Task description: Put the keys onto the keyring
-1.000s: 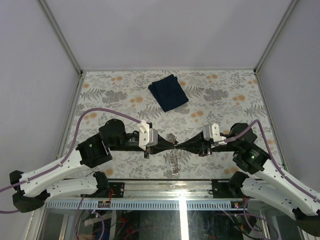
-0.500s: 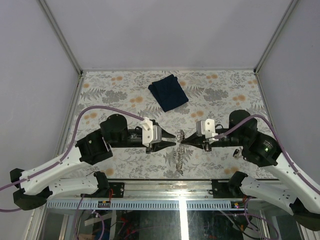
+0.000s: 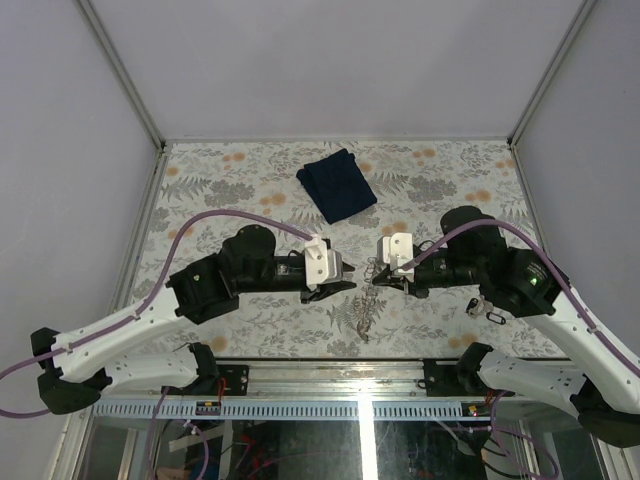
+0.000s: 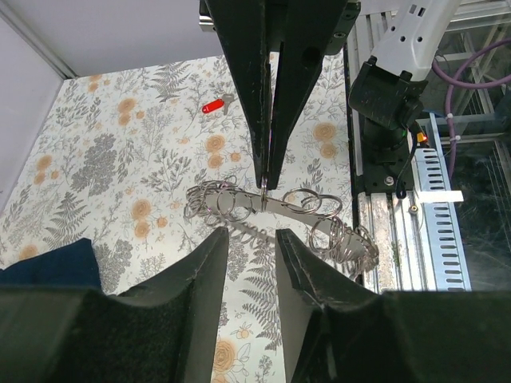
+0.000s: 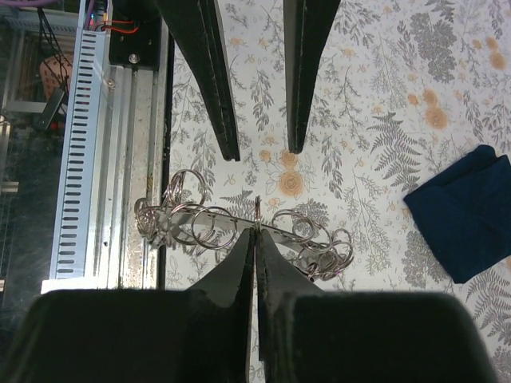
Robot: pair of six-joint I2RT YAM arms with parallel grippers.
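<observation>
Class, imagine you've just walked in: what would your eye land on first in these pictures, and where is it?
Over the floral table, the right gripper, pinched shut on the silvery keyring, faces the left gripper, open just opposite. Beyond them a dark blue cloth lies at the table's far middle.

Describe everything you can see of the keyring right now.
The keyring is a silvery flat metal bar with many small wire rings on it, bunched at both ends. It lies stretched crosswise over the floral table. The right gripper is shut on its middle; the left gripper stands open close by, not touching it. No coloured key head shows on it. Whether its ends rest on the table I cannot tell.
</observation>
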